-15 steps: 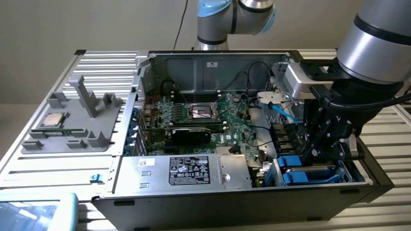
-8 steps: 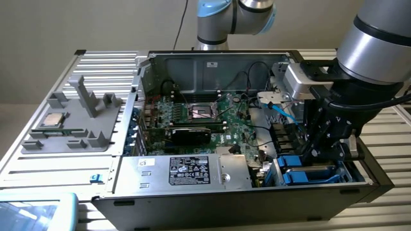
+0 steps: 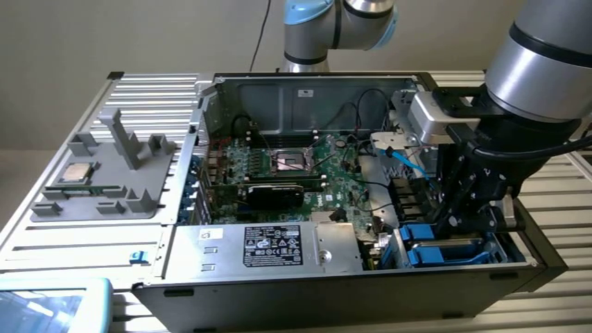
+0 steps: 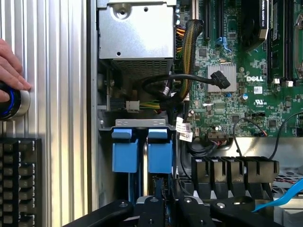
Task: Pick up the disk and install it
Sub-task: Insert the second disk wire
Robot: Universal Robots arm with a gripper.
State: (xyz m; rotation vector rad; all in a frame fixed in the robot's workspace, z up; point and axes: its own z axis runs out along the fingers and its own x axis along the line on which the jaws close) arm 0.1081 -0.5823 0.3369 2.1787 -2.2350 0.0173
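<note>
Just ahead of the narrow, near-closed jaws of the black gripper (image 3: 472, 211), the blue-bracketed silver disk (image 4: 142, 151) sits in its bay, so installing looks nearly finished, needing only a clean release.

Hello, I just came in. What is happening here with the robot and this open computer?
A robot arm works inside an open Dell computer case that lies on its side on a ribbed metal table. Its gripper is low over the drive bay at the exterior view's right, just above the blue brackets of the disk, which sits in the bay. In the wrist view, a person's hand rests on a round button beside a keyboard.
</note>
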